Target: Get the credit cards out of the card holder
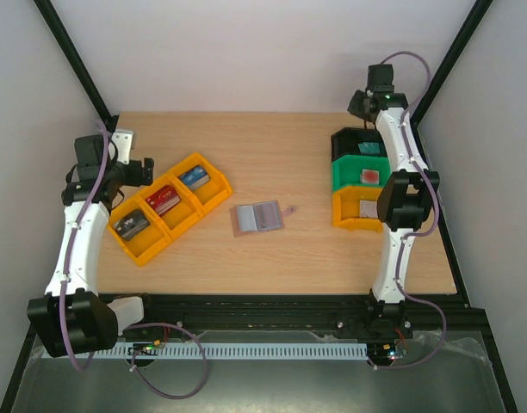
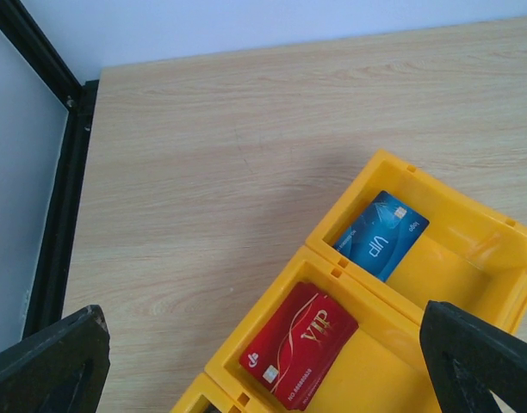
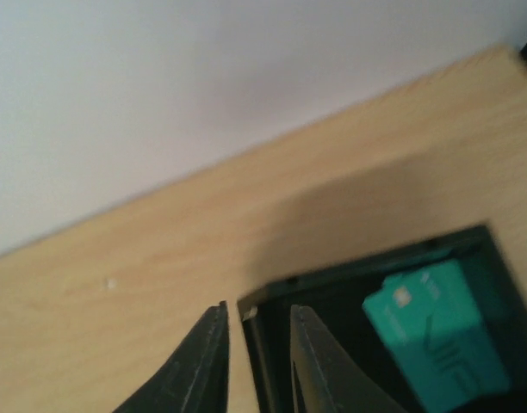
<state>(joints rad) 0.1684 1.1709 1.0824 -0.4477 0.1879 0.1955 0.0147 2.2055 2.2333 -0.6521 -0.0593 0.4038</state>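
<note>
1. Card holder (image 1: 257, 217) lies opened flat in the middle of the table (image 1: 272, 146), its pale inside facing up. It is well apart from both arms, and neither gripper touches it.
2. More than six credit cards look to be out of it. On the left, the yellow bins (image 1: 217, 193) hold a stack of blue cards (image 1: 195, 177) in the far compartment, a stack of red ones (image 1: 163, 200) in the middle one and a stack of dark-grey ones (image 1: 130, 224) in the near one.
3. On the right, teal cards lie in the black bin (image 1: 343, 142). A pale card with a red patch (image 1: 371, 175) is in the green bin (image 1: 343, 176), and a whitish card (image 1: 367, 206) is in the orange bin (image 1: 343, 215).
4. Left gripper (image 1: 145, 169) hovers over the yellow bins with its jaws spread wide and nothing between them.
5. Right gripper (image 3: 258, 308) hangs at the far edge of the black bin, its jaws a narrow gap apart and gripping nothing. The teal cards lie in the bin just beside it.
6. My judgement is that the task is finished or very nearly so. The view from above is too small to tell whether a card is tucked in the holder's pockets. If one is, pulling it out is all that is left.
</note>
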